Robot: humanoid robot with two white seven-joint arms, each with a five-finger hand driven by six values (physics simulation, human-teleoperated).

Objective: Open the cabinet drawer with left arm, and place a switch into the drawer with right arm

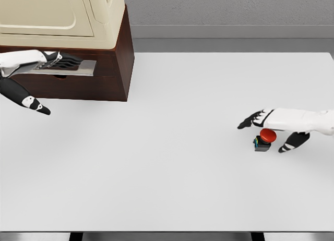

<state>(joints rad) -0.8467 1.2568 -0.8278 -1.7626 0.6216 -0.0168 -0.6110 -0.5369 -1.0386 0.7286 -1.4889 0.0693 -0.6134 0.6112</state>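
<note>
The switch [263,142], a small dark box with a red round button on top, stands on the white table [172,168] at the right. My right hand [262,135] hovers just over it, open, with the fingers [251,120] stretched to the left and the thumb [292,142] down on the switch's right side. The dark brown cabinet [123,53] stands at the far left. Its drawer front [88,88] looks shut. My left hand [61,84] is open: its fingers [62,58] lie along the grey drawer handle [86,68] and its thumb [36,105] hangs well below.
A cream-coloured appliance [62,14] sits on top of the cabinet. A grey wall runs behind the table's far edge [229,52]. The table's front edge [167,231] crosses the bottom of the view.
</note>
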